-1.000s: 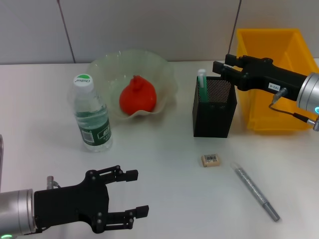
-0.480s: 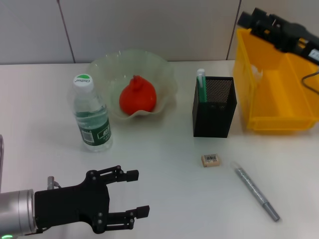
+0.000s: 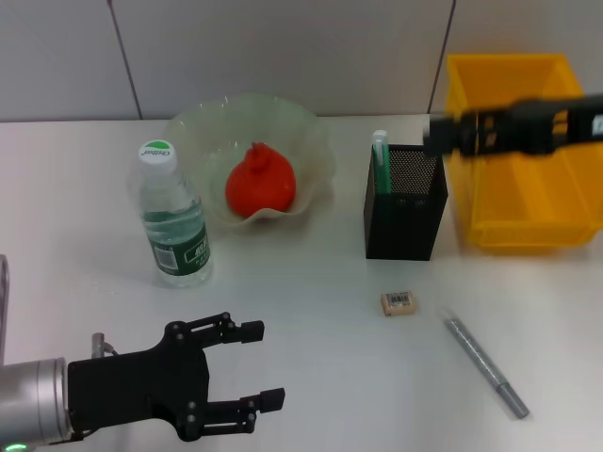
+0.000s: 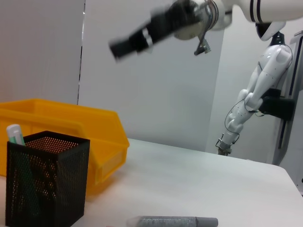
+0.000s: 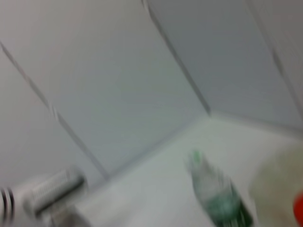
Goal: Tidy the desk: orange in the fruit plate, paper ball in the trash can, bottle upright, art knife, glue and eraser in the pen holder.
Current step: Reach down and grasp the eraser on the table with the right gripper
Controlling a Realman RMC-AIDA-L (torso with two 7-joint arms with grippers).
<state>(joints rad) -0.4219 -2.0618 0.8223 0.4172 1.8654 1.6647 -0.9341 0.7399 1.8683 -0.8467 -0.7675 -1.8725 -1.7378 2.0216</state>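
Overhead, right tool (image 3: 435,134), state unclear, hangs above pen holder (image 3: 405,203), eraser (image 3: 399,302) nearer.

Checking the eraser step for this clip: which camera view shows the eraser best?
The head view: the eraser lies in plain sight on the white desk, between the pen holder and the grey art knife, barcode label up. Neither wrist view shows it.

The right gripper (image 3: 435,133) swings back down from the far rim of the trash can (image 3: 513,221), and it's now level across that bin. Its tip hangs just beyond the pen holder (image 3: 405,209).
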